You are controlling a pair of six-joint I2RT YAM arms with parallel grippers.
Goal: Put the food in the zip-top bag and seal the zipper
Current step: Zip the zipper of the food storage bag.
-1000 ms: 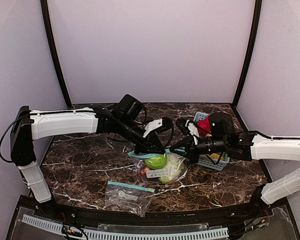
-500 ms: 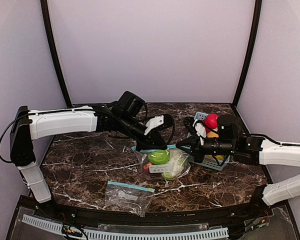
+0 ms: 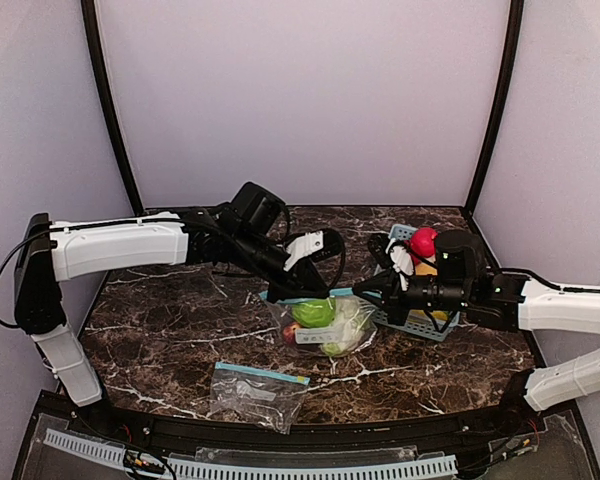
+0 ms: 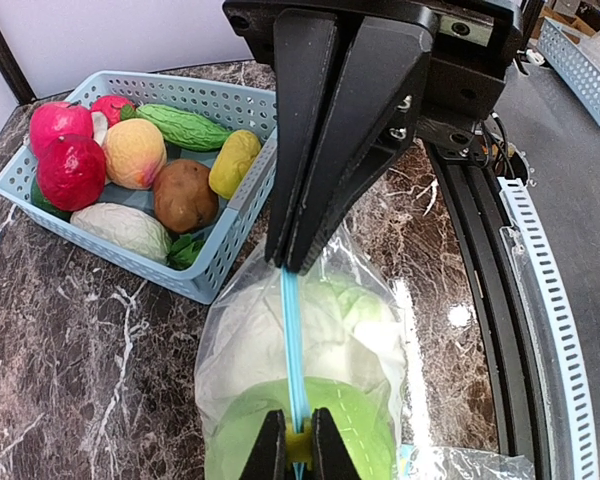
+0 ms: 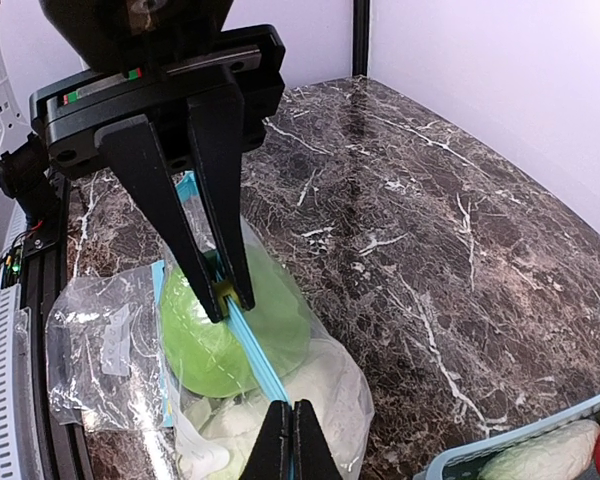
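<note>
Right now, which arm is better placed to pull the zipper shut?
Probably left. The left gripper pinches the blue zipper strip at a small yellowish piece, possibly the slider; the right gripper clamps the strip beyond it, suited to anchoring the bag.

Bench [image 3: 170, 320]: dark brown marble, white veining. Right of centre stands a light-blue slotted basket [image 3: 427, 329] with toy produce [image 3: 423, 241] inside. Just left of it is a filled zip-top bag [image 3: 332, 328], its base on the surface. By the front edge a second clear bag [image 3: 255, 392] lies nearly flat.
</note>
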